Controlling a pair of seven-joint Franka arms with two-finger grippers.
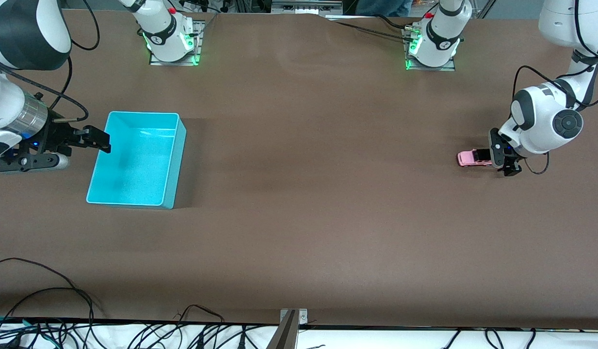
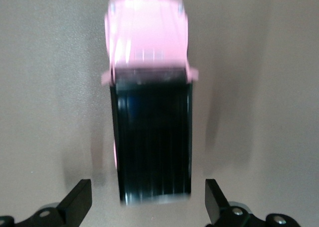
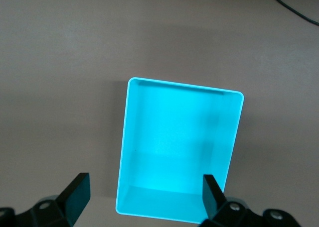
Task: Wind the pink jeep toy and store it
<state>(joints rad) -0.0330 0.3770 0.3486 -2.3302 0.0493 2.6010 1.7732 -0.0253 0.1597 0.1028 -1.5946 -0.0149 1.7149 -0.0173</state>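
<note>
The pink jeep toy (image 1: 468, 158) stands on its wheels on the brown table toward the left arm's end. From the left wrist its black roof (image 2: 149, 137) and pink hood are blurred. My left gripper (image 1: 501, 160) sits low at the jeep's rear, open. The fingers (image 2: 79, 199) flank the rear end with a gap on each side and touch nothing. The turquoise bin (image 1: 175, 165) lies toward the right arm's end with nothing in it. My right gripper (image 1: 99, 140) hovers open over the bin's rim (image 3: 184, 86), holding nothing.
Both arm bases (image 1: 172, 39) stand along the table's edge farthest from the front camera. Black cables (image 1: 61, 310) and a metal bracket (image 1: 290, 325) lie along the nearest edge. Bare brown table (image 1: 318, 160) stretches between the bin and the jeep.
</note>
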